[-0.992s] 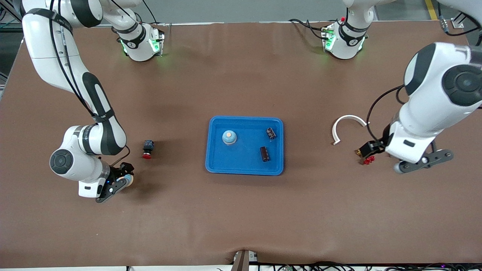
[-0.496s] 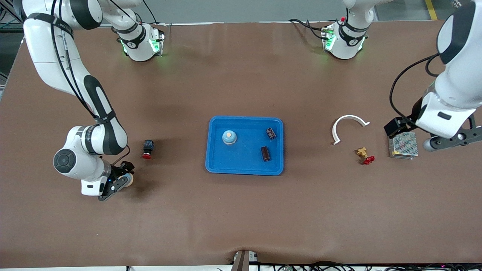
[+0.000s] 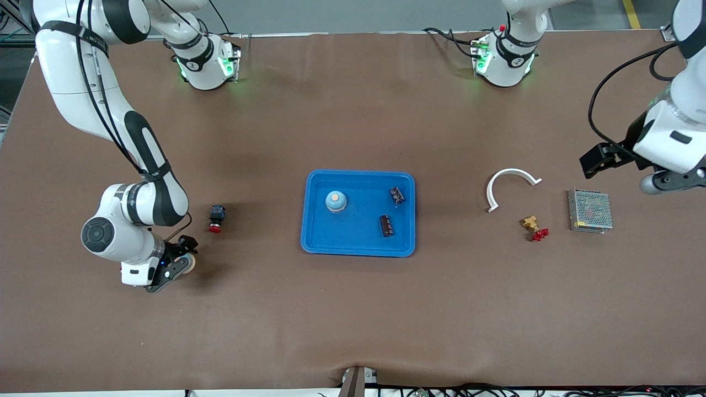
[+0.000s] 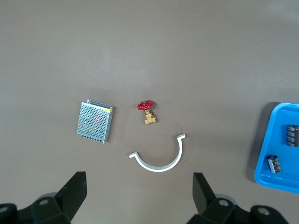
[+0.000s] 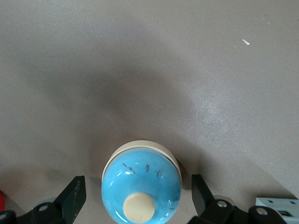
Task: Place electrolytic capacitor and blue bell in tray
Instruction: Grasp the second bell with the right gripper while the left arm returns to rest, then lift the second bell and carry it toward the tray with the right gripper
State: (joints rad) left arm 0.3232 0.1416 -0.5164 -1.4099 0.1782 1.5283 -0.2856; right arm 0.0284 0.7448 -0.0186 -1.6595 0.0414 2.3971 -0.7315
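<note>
Bell (image 3: 336, 200) + capacitor (image 3: 386, 225) sat in tray (image 3: 358, 248) – both pincers wide open, empty.
Left pincer (image 4: 140, 196) hung over worktop (image 3: 353, 309) nr mesh box (image 3: 590, 210); right pincer (image 5: 135, 198) straddled 2nd blue bell (image 5: 141, 183) – no grip.

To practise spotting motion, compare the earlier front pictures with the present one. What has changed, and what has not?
The left gripper, open, has drawn back from over the brass valve toward its end of the table, uncovering the mesh box. The right gripper stays open either side of a blue bell. The tray and its parts stayed put.
</note>
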